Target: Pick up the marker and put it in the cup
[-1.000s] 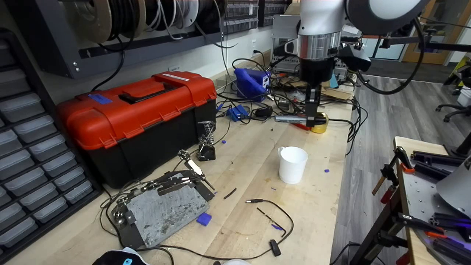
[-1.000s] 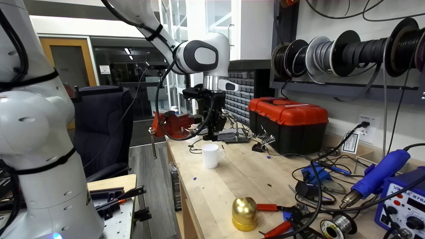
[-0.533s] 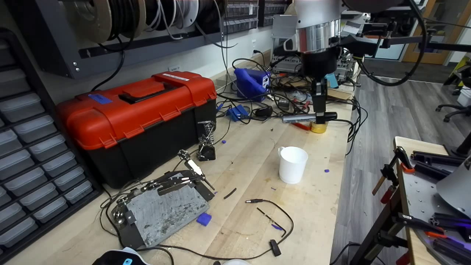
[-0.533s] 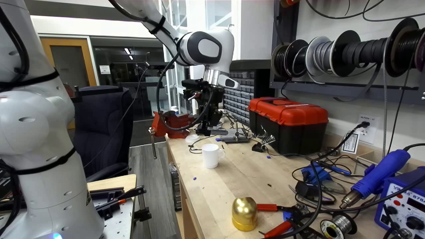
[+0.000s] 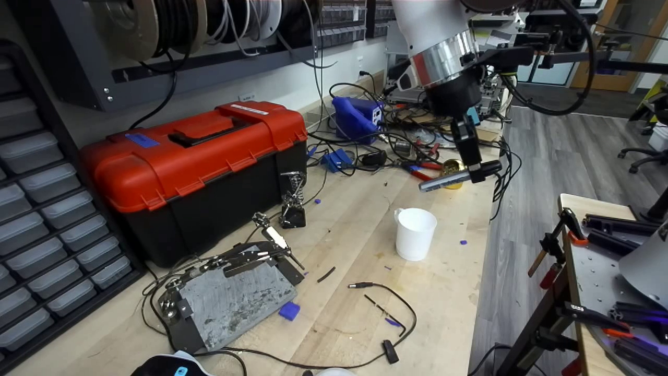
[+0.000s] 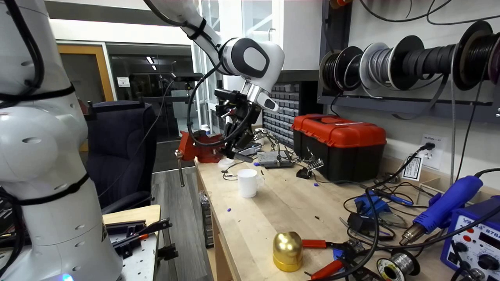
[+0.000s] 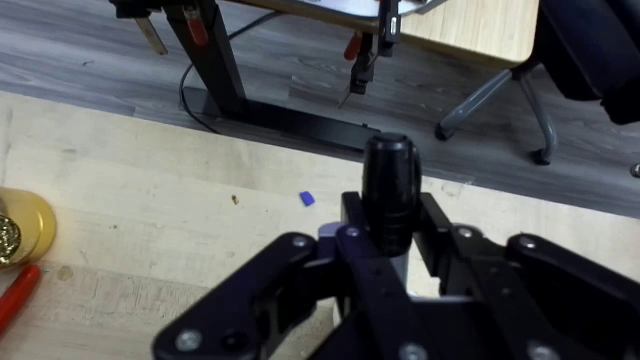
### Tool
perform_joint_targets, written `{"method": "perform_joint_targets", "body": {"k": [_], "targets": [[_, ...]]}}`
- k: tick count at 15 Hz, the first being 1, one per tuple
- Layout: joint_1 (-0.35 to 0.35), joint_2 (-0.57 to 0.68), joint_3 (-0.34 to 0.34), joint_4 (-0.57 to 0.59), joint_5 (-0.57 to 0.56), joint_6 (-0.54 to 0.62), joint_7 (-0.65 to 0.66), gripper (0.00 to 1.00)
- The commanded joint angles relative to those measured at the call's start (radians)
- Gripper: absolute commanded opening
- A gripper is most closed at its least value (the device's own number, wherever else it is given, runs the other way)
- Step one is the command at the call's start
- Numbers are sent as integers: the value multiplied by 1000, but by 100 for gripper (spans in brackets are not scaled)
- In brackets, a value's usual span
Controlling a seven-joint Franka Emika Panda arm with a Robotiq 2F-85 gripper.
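Observation:
My gripper [image 5: 476, 173] is shut on the marker [image 5: 444, 181], a stick with a grey barrel and a black cap. I hold it in the air, tilted, with the grey end lower. The marker also shows in an exterior view [image 6: 243, 157]. In the wrist view its black cap [image 7: 391, 175] sits between the fingers [image 7: 390, 215], and most of the barrel is hidden. The white cup [image 5: 414, 237] stands upright on the table, apart from the marker, with a small handle; it also shows in an exterior view [image 6: 247, 184]. In the wrist view my gripper hides nearly all of it.
A red and black toolbox [image 5: 209, 162] stands along the wall. A gold tin [image 6: 288, 251], red-handled pliers [image 6: 314, 244] and tangled cables lie at one end. A grey plate with clamps [image 5: 235, 300] and a thin cable lie at the other. A red vise [image 6: 203, 146] sits at the table edge.
The gripper has tilted, turning the marker from level to slanting with its grey end down. In an exterior view gripper and marker moved right and slightly lower. The cup has not moved.

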Motion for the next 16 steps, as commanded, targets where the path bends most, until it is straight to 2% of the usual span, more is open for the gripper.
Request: {"method": "perform_joint_targets", "body": {"k": [1,16], "targets": [[-1,75,11,94,0,-119,-2,7],[8,346,15,444,-54,-398,40,7]]}}
